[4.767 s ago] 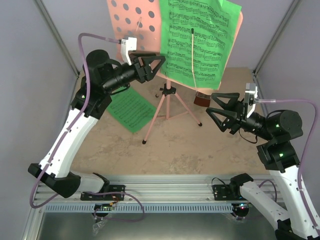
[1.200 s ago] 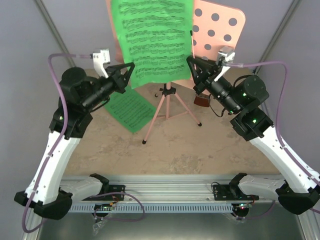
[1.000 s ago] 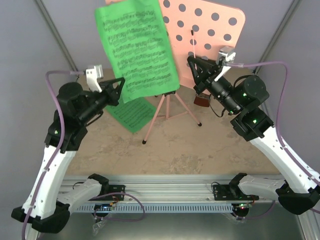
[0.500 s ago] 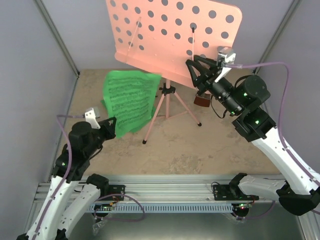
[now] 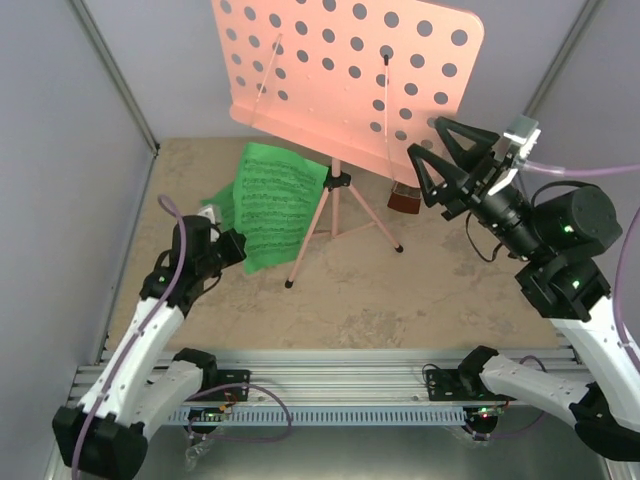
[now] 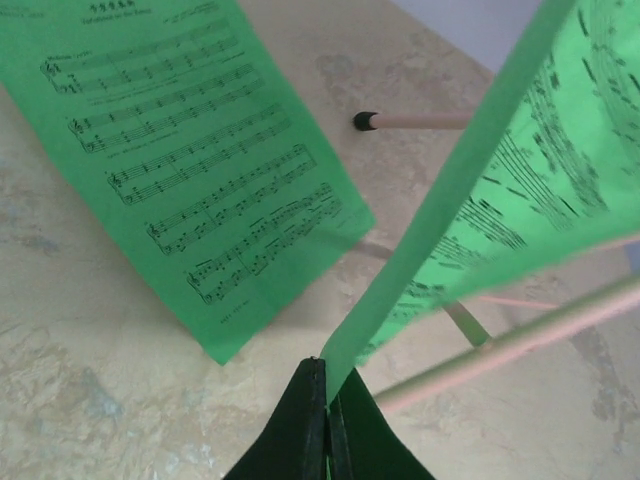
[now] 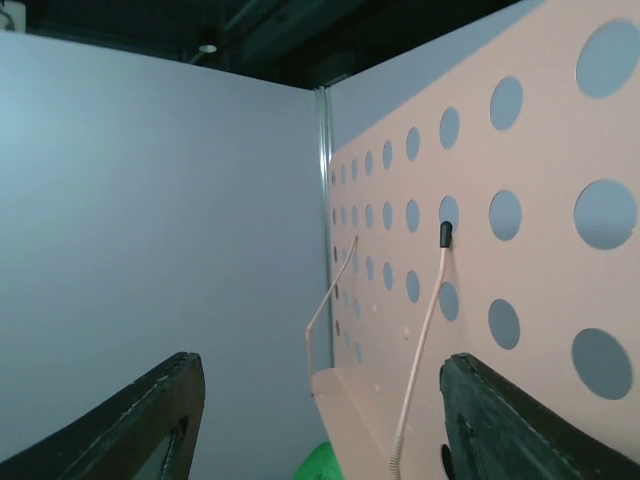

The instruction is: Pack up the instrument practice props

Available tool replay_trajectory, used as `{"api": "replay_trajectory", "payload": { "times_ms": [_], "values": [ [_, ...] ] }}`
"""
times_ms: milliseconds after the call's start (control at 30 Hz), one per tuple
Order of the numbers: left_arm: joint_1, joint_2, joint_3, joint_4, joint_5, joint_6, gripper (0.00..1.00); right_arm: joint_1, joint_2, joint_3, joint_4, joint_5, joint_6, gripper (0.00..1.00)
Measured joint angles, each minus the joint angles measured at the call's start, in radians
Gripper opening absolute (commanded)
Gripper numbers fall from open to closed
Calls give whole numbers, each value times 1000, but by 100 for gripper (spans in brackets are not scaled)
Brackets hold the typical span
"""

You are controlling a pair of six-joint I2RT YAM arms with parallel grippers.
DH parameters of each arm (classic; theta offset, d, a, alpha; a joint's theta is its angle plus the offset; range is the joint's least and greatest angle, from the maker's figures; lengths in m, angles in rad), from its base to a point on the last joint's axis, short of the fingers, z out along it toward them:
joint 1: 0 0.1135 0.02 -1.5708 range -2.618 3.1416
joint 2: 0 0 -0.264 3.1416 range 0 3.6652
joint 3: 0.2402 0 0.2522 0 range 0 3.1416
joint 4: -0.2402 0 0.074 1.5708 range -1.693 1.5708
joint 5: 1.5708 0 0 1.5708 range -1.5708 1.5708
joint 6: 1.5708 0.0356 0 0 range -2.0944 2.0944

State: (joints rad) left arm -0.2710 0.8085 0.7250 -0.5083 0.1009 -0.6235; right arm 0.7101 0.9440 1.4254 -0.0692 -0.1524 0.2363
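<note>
Tan surface (image 5: 420, 290), boxed in by grey walls (image 5: 60, 200) at L, R and back. A pink music stand (image 5: 340, 70) is upright at back centre on its tripod, its punched desk bare.

The right end effector (image 5: 428, 140) hovers just beside the desk's lower right edge, released, jaws spread wide w/ nothing between them. It is the arm nearer the stand.

The left end effector (image 5: 225, 250) sits low at front left, clenched on the left edge of a green sheet (image 5: 275, 195). The page's long axis runs up and away from the end effector toward the back right, ending near a tripod leg (image 5: 310, 240); can't tell if they touch.

A second green sheet (image 6: 180, 170) lies flat on the surface, just left of the held one.

A small brown metronome (image 5: 403, 200) stands on the surface behind the stand's right leg, below the right end effector and well apart from the left.

Likely next: laying the held page onto the flat one, i.e. left and down. There is open room there, though the left wall is near and tripod legs crowd the page's right side.
</note>
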Motion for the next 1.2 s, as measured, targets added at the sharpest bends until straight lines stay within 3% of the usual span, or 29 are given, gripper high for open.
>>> {"api": "replay_trajectory", "payload": {
  "times_ms": [133,233,500,900,1033,1100,1200],
  "values": [
    [99,124,-13,78,86,21,0,0,-48,-18,-35,-10,-26,90],
    [176,205,-26,156,151,29,0,0,-97,-47,-68,-11,-47,97],
    [346,468,-46,252,241,101,0,0,-245,-179,-120,63,-104,98],
    [349,655,103,220,158,245,0,0,-327,-348,-168,235,-105,98],
    [349,692,119,185,119,274,36,0,-322,-380,-225,261,-101,98],
    [349,702,124,169,105,291,62,0,-320,-382,-259,267,-100,98],
    [349,694,135,143,72,308,87,0,-331,-388,-292,274,-89,98]
  ]
}}
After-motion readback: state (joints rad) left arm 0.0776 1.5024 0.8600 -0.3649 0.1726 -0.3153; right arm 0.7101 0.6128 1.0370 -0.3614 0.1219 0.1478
